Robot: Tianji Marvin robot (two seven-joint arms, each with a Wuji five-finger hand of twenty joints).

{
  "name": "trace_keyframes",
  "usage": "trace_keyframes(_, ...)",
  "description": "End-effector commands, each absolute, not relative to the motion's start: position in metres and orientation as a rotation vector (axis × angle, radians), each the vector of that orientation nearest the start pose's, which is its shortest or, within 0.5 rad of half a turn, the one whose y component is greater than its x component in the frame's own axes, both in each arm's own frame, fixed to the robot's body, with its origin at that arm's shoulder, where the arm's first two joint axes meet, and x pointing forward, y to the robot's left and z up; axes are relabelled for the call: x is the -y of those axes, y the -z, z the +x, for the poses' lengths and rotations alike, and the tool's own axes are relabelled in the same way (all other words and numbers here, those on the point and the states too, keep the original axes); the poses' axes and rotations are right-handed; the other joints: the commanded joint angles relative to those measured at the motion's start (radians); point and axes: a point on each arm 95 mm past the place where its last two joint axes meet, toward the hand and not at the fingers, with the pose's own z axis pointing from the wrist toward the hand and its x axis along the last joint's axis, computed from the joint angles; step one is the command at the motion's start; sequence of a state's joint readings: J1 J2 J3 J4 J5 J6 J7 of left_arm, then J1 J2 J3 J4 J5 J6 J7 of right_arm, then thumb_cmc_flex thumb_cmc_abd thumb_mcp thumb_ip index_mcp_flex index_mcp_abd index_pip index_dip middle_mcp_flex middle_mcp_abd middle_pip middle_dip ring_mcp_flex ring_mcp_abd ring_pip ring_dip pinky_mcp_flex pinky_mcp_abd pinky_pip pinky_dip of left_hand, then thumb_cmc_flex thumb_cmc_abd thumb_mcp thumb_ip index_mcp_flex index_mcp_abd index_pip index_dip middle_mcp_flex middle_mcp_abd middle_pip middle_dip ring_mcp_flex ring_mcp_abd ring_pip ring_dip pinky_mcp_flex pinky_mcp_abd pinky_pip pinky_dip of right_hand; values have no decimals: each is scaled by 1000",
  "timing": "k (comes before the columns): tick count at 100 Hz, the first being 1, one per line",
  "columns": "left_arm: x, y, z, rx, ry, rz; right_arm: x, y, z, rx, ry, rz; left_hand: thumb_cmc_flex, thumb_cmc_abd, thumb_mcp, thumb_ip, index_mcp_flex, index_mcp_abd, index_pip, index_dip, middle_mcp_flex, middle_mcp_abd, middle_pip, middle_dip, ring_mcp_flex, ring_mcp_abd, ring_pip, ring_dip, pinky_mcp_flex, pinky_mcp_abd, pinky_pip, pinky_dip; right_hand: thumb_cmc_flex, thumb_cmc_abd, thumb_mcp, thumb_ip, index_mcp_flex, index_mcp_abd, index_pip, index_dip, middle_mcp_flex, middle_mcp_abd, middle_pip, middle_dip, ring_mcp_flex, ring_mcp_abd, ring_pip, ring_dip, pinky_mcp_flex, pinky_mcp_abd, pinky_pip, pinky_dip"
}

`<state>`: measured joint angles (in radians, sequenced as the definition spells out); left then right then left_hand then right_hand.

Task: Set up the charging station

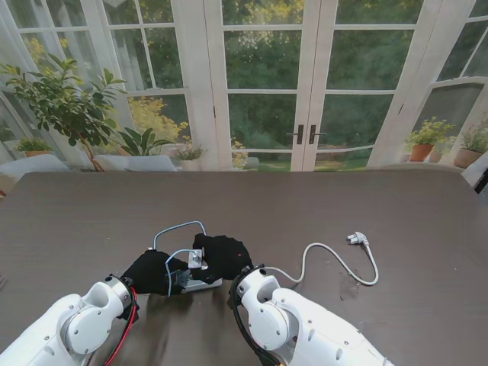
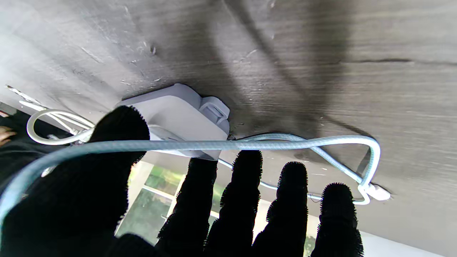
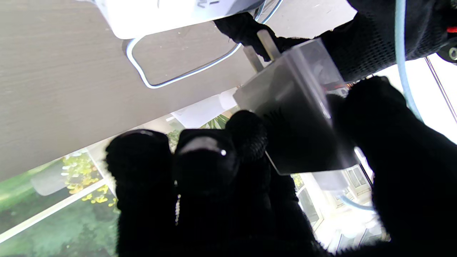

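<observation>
Down near me on the dark wooden surface [image 1: 91, 229], both black-gloved hands meet over a white power strip [image 1: 200, 284] that lies flat on the wood. My right hand [image 1: 223, 255] is closed on a grey charger block [image 3: 296, 117] — thumb on one side, fingers on the other — with its two flat metal prongs [image 3: 266, 44] pointing toward the strip's body [image 3: 171, 14] but not yet in it. My left hand [image 1: 152, 271] sits just beside the strip; in its wrist view the thumb [image 2: 117, 132] touches the strip's end [image 2: 178, 114] and one finger reaches its edge, while the other fingers [image 2: 292, 185] stand apart and straight, so it steadies rather than grips, and I cannot tell how firmly it presses. A pale blue braided cable [image 1: 179, 226] loops out from between the hands on the side farther from me; in the left wrist view it crosses over the thumb and bends back to a small white connector [image 2: 375, 192] resting on the wood. To the right, the strip's white cord [image 1: 335, 263] curves across the open surface and ends in a white wall plug [image 1: 357, 239], well apart from the hands. Behind the far edge stand glazed doors [image 1: 305, 84] and potted plants [image 1: 65, 103].
</observation>
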<state>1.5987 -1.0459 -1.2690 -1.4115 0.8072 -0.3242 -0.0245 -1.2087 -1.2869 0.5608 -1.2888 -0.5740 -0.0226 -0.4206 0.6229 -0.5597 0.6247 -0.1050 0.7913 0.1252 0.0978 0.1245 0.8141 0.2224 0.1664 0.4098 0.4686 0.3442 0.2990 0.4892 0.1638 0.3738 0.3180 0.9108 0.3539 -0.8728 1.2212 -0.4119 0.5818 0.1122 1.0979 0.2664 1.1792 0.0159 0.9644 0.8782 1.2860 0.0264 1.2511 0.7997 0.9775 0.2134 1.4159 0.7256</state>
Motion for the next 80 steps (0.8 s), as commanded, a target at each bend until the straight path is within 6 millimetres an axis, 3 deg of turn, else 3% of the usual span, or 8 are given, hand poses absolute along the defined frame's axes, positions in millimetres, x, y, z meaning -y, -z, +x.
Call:
trace_keyframes(1, -48, 396, 378, -1702, 1569, -1403, -209, 355, 390, -1462, -2084, 1283, 8, 19, 10, -19, 43, 17, 13, -10, 22, -5, 3, 11, 12, 12, 24, 16, -4, 11, 49, 20, 147, 98, 191, 44, 140, -261, 295, 115, 0, -12, 3, -16, 27, 19, -38, -26, -13, 39, -14, 13)
trace_keyframes(6, -48, 397, 378, -1698, 1570, -1390, -209, 356, 391, -1470, -2084, 1282, 8, 17, 18, -18, 52, 23, 14, -12, 33, -6, 6, 14, 20, 12, 32, 17, -19, 8, 96, 17, 145, 102, 188, 44, 138, -266, 295, 115, -2, -15, 2, -19, 26, 18, -51, -32, -21, 37, -18, 11)
trace_keyframes(21, -47, 400, 378, -1702, 1563, -1344, -210, 359, 392, -1476, -2088, 1290, 29, 3, 62, -18, 95, 42, 29, -10, 71, -17, 22, 27, 49, 12, 64, 23, -84, 5, 371, -108, 144, 107, 182, 45, 133, -279, 295, 115, -13, -17, -3, -30, 24, 36, -105, -57, -55, 44, -33, 6)
trace_keyframes(33, -47, 399, 377, -1728, 1537, -1308, -211, 362, 392, -1479, -2091, 1296, 95, -64, 166, -14, 216, 46, 166, 51, 127, -43, 42, 37, 97, 6, 88, 24, -66, 12, 482, -177, 140, 110, 178, 46, 133, -291, 293, 113, -14, -21, -11, -45, 24, 41, -148, -76, -76, 46, -46, 0)
trace_keyframes(39, -47, 400, 378, -1730, 1535, -1297, -211, 363, 392, -1483, -2095, 1299, 168, -105, 158, -76, 234, 25, 220, 74, 156, -49, 60, 47, 114, 3, 96, 18, -63, 17, 522, -221, 138, 111, 174, 48, 134, -304, 291, 112, -18, -22, -28, -63, 23, 51, -206, -99, -103, 56, -72, -14)
trace_keyframes(51, -45, 401, 377, -1730, 1539, -1286, -211, 366, 393, -1503, -2087, 1295, 221, -126, 130, -89, 245, 1, 267, 83, 182, -57, 71, 54, 138, -6, 108, 19, -47, 21, 550, -236, 127, 120, 163, 50, 134, -339, 281, 112, -25, -33, -69, -101, 19, 58, -305, -133, -148, 68, -99, -26)
trace_keyframes(68, -44, 402, 377, -1732, 1543, -1287, -211, 370, 393, -1526, -2082, 1278, 261, -110, 67, -75, 232, -4, 373, 26, 208, -57, 81, 66, 163, -8, 128, 21, -38, 23, 595, -275, 105, 130, 150, 52, 138, -399, 262, 119, -40, -60, -181, -182, -27, 70, -549, -190, -276, 87, -204, -68)
trace_keyframes(80, -44, 402, 377, -1733, 1543, -1291, -211, 374, 395, -1548, -2073, 1256, 291, -95, 33, -68, 227, -7, 468, -8, 229, -53, 93, 78, 171, -8, 140, 27, -37, 24, 607, -282, 93, 128, 149, 53, 142, -432, 252, 123, -39, -78, -224, -212, -65, 74, -612, -202, -313, 77, -217, -73)
